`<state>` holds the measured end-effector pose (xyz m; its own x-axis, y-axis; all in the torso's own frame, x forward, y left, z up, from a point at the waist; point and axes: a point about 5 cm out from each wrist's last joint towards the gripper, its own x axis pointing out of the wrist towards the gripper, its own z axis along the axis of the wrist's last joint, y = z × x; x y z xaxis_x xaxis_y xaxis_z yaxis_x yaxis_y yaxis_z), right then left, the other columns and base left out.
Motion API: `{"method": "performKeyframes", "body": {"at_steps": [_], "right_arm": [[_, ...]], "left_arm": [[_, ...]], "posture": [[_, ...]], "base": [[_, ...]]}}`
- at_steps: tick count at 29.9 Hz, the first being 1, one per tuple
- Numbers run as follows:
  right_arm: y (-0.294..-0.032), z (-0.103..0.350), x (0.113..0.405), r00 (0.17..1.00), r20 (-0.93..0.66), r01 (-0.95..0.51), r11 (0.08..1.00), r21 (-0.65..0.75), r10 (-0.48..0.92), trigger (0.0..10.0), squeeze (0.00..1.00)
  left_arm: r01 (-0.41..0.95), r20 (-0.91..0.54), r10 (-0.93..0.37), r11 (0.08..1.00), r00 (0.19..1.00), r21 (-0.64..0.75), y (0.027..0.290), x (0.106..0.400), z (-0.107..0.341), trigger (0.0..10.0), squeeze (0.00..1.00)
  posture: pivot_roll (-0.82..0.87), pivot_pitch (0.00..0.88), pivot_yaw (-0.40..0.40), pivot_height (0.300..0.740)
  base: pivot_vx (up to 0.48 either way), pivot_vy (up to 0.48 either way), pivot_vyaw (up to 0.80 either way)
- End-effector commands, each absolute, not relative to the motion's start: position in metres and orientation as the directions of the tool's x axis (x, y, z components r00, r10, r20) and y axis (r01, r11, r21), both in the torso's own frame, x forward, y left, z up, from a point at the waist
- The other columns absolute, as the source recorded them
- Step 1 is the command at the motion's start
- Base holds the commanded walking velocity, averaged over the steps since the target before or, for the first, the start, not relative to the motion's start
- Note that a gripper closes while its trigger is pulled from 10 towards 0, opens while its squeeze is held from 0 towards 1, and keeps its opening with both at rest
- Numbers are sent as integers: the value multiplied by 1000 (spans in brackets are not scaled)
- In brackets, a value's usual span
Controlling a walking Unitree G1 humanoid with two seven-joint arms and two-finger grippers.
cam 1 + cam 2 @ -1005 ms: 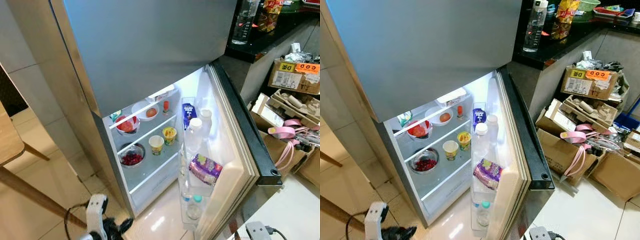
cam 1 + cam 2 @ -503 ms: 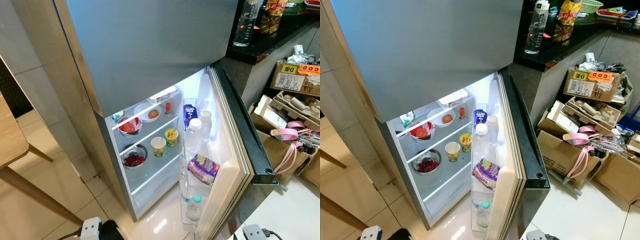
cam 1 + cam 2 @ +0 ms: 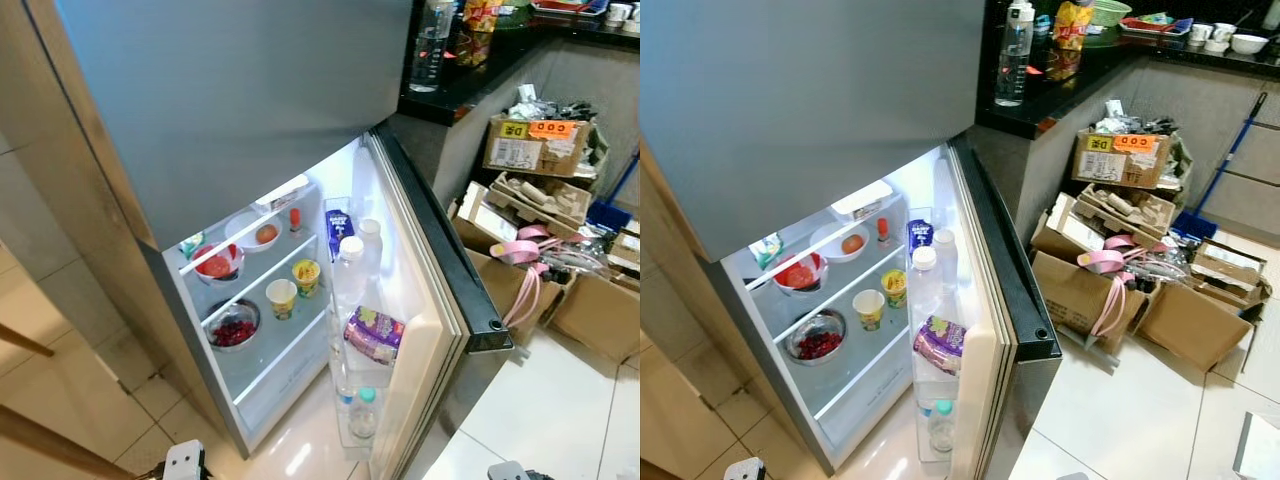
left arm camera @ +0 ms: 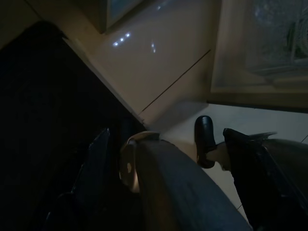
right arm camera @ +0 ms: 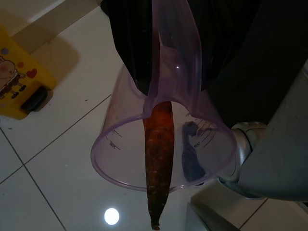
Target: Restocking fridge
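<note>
I stand before the fridge (image 3: 250, 120) with its lower door (image 3: 440, 300) swung wide and the inside lit. On the top shelf (image 3: 262, 272) sit a clear bowl of red fruit (image 3: 216, 264) and a white bowl (image 3: 255, 230) holding an orange fruit, with a small red bottle (image 3: 295, 218) beside them. The shelf below carries a steel bowl (image 3: 233, 325) of red berries, a paper cup (image 3: 282, 297) and a yellow cup (image 3: 306, 275). In the door rack stand a blue chocolate packet (image 3: 339, 223), two clear bottles (image 3: 350, 272) with white caps and a purple packet (image 3: 373, 333) lying tilted; lower down is a small bottle with a green cap (image 3: 364, 412).

My right hand (image 5: 159, 72) hangs low over the white floor tiles (image 5: 62, 159), its fingers clenched on the handle of a clear purple jug (image 5: 163, 144). A carrot (image 5: 158, 163) lies inside the jug, its thin tip poking out past the rim. A yellow pedal bin stands on the floor nearby.

My left hand (image 4: 159, 159) moves in the dark near the floor; I cannot tell whether its fingers are apart or together.

To the right of the fridge, a dark tabletop (image 3: 1060, 85) holds a water bottle (image 3: 1012, 52) and a snack bag (image 3: 1070, 25). Under and beside it are cardboard boxes (image 3: 1120, 160) full of clutter, with a pink item (image 3: 1105, 262) draped over one.
</note>
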<state>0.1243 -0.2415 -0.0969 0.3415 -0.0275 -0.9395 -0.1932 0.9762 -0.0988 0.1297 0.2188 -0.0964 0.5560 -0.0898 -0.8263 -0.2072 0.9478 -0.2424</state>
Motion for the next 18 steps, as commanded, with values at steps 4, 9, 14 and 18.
{"method": "performKeyframes", "body": {"at_steps": [4,9,14,18], "right_arm": [[-241,-95,130,363,-931,-190,976,-104,-29,10000,0],[-242,-95,130,363,-932,-192,976,-106,-30,10000,0],[-242,-95,130,363,-931,-190,976,-106,-31,10000,0],[-242,-95,130,363,-931,-187,977,-106,-32,10000,0]], "left_arm": [[-218,-848,-76,951,525,-221,222,121,-99,10000,0],[-199,-850,-92,954,519,-225,221,121,-99,10000,0],[-197,-850,-95,954,518,-227,221,121,-99,10000,0],[-208,-851,-86,952,517,-223,221,120,-100,10000,0]], "posture": [[-98,0,-15,740],[-96,0,-15,740],[-96,0,-17,740],[-96,0,-16,740]], "base": [[0,-475,0],[0,-480,0],[0,-480,0],[0,-480,0]]}}
